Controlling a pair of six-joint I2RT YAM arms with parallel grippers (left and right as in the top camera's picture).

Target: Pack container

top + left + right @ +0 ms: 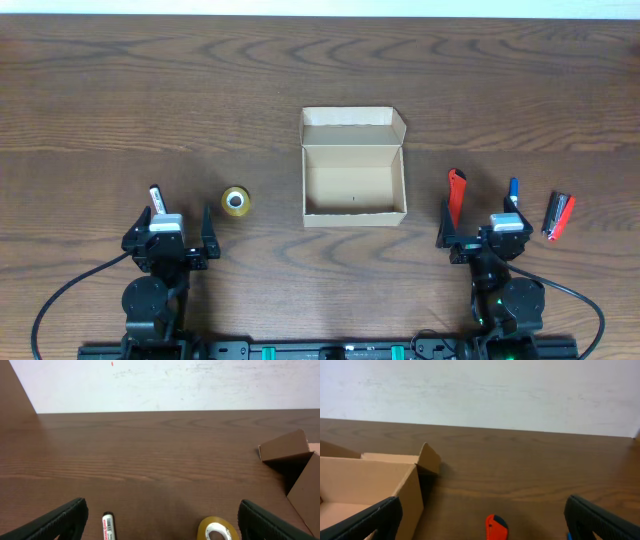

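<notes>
Tan box [352,158], yellow tape roll [236,201], red box cutter [456,193], blue marker [513,187], dark wood-grain table [150,90]

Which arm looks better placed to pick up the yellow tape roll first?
Probably the left. The tape roll lies just ahead of the open left gripper, while the cardboard box sits between it and the right gripper.

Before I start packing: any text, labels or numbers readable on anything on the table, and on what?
White marker: red print along the barrel, too small and blurred to read.
Cardboard box: no markings visible.
Tape roll: no text visible.
Red box cutter, blue marker, red-and-black item: nothing legible.
</notes>
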